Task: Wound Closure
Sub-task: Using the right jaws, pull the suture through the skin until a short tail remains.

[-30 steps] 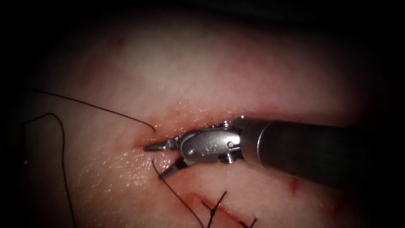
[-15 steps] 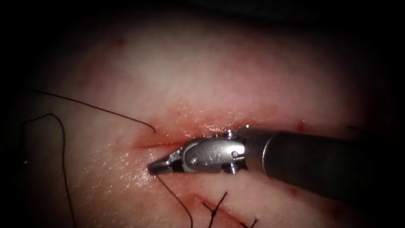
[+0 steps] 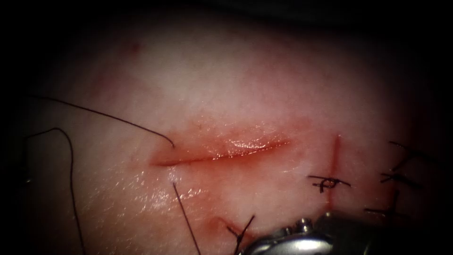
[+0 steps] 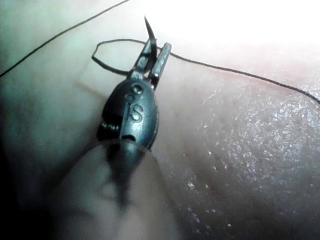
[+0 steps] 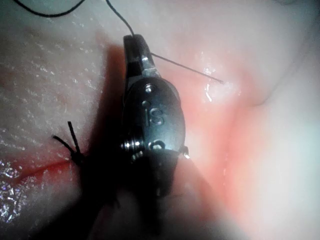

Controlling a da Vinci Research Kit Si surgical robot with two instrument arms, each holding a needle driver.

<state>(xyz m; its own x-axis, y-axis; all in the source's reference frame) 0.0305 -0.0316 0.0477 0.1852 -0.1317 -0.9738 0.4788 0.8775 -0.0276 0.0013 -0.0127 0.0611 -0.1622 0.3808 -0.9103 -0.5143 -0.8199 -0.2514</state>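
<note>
The cut (image 3: 222,153) runs across the tissue (image 3: 226,85), wet with red fluid. One strand of thread (image 3: 108,118) comes from the left to the cut's left end. A second strand (image 3: 185,217) leaves the tissue just below that end and runs straight down. My right tool (image 5: 134,46) is shut on this strand, which stretches from its jaws to the tissue (image 5: 220,81). Its wrist (image 3: 292,238) sits at the bottom edge of the endoscope view. My left tool (image 4: 154,52) is shut on the needle near its tip (image 4: 148,24), off the tissue, thread (image 4: 235,71) trailing beside it.
Tied stitches with cut ends sit right of the cut (image 3: 329,183) and further right (image 3: 398,177), another below it (image 3: 241,230). A knot (image 5: 75,152) lies close beside the right tool. A loose thread loop (image 3: 66,156) lies at the far left.
The right tool's jaws, open beside the cut's left end, shut on the thread there. The tool then drew back to the bottom edge, pulling the strand taut.
</note>
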